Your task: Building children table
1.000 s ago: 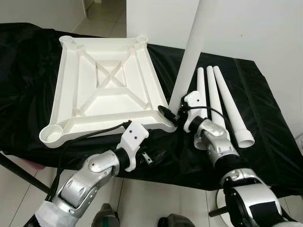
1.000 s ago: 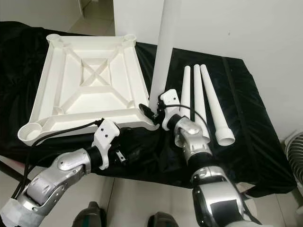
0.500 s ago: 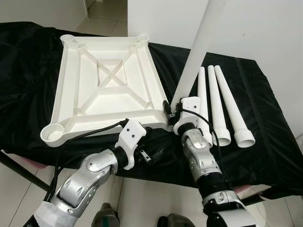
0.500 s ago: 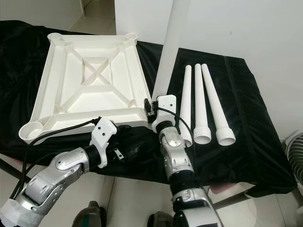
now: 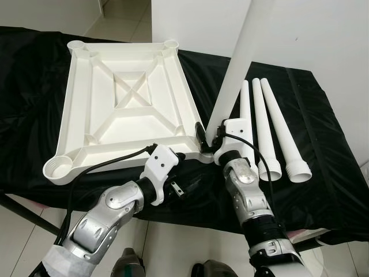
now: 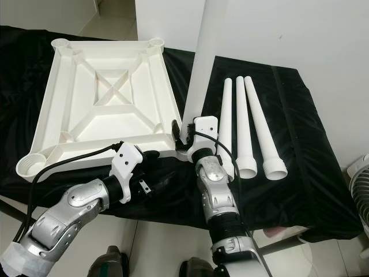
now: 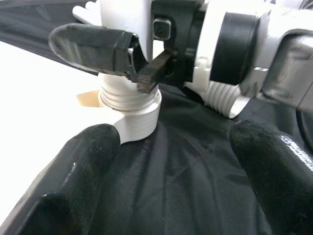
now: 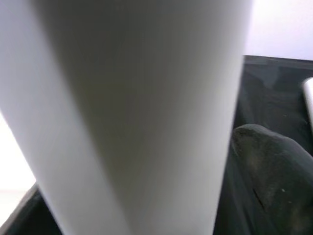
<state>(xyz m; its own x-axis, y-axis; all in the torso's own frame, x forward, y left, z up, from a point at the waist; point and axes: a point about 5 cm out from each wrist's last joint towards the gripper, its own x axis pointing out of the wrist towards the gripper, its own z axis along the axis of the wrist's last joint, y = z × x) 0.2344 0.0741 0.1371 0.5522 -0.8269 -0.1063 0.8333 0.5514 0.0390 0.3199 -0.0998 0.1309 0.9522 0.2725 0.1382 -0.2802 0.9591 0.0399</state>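
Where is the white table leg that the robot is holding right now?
The tall white plastic table leg stands upright in the right gripper, its threaded end seated in the near right corner socket of the upturned white tabletop, left of three loose white legs.

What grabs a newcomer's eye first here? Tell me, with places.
The tall white leg stands up out of the near right corner socket of the upside-down white tabletop, gripped low down by the right gripper. Three more white legs lie side by side on the black cloth to its right. The left gripper sits at the tabletop's near edge, fingers spread, facing that socket.
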